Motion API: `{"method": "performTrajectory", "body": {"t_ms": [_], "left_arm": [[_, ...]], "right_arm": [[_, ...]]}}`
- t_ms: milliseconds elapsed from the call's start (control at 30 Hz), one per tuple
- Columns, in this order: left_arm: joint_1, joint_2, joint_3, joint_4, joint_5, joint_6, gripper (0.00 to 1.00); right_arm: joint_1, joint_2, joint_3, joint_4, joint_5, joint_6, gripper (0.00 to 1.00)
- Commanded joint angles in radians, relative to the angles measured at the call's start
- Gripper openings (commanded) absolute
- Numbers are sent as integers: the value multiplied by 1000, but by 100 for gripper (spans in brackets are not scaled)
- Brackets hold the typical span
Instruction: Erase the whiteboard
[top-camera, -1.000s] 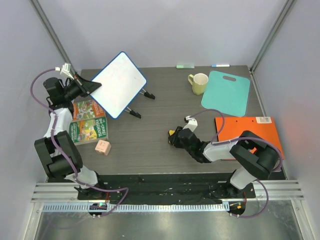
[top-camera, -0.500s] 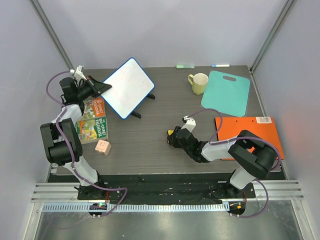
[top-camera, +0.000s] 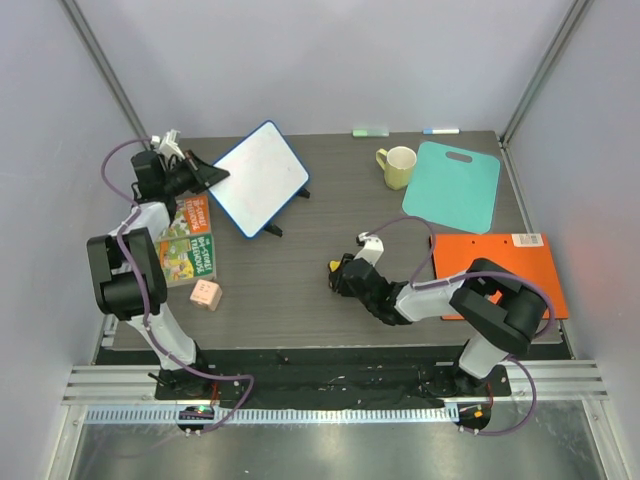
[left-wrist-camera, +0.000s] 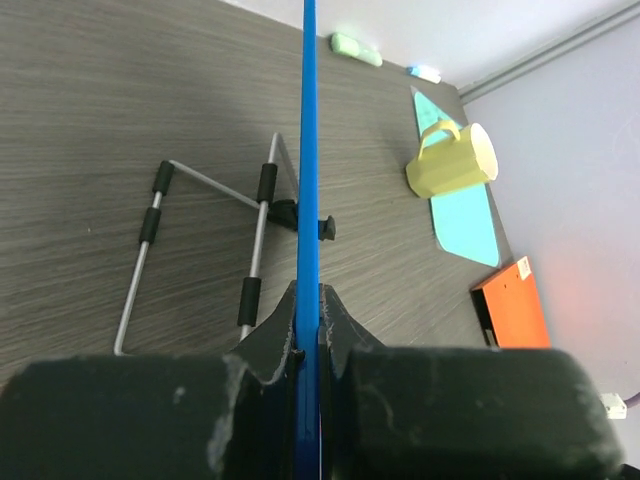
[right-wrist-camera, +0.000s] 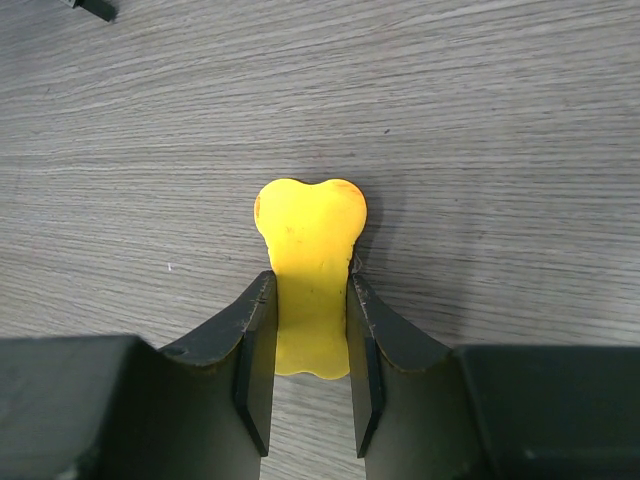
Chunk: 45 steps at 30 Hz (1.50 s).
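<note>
Left gripper (left-wrist-camera: 308, 300) is pressed shut on the thin blue rim of the whiteboard (top-camera: 262, 178), its two black fingers meeting on either side of the edge. The left wrist view shows that rim (left-wrist-camera: 308, 120) edge-on as a straight blue line. The board is a white rectangle with rounded corners, tilted at the rear left of the table (top-camera: 300, 250), whose top is dark grey with a wood-grain texture. Its face reads plain white in the top view. A bent wire stand (left-wrist-camera: 200, 250) with black sleeves forms the legs at the back of the board.

The right gripper (right-wrist-camera: 308, 300) pinches a flat yellow piece (right-wrist-camera: 310, 225) with a two-lobed end, low over the table near the centre.

A pale yellow mug (top-camera: 398, 166) stands just beside a teal cutting board (top-camera: 455, 190) with a handle slot. An orange folder (top-camera: 500, 265) carries a white label, and two booklets, one orange and one green, carry print; both are too small to read. A pink cube (top-camera: 205, 294) sits near the booklets.
</note>
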Motion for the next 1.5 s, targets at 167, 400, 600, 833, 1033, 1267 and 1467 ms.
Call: {"method": "performTrajectory", "body": {"t_ms": [167, 400, 600, 833, 1033, 1267, 1467], "left_arm": [[-8, 4, 26, -73, -11, 189, 0], [-9, -19, 11, -154, -59, 266, 1], [-11, -45, -19, -207, -38, 306, 24], [-14, -102, -72, -271, -115, 370, 58], [-12, -151, -81, -313, -197, 410, 73], [-9, -237, -85, -351, -382, 447, 93], [3, -317, -33, -465, -507, 459, 100]], "right_arm": [[42, 67, -14, -251, 9, -6, 2], [42, 56, -23, -252, 19, 2, 3], [42, 52, -26, -252, 24, 6, 4], [44, 47, -33, -252, 30, 8, 4], [44, 30, -43, -243, 28, 9, 6], [44, 6, -65, -225, 29, 8, 47], [51, -54, -95, -190, 45, -4, 74]]}}
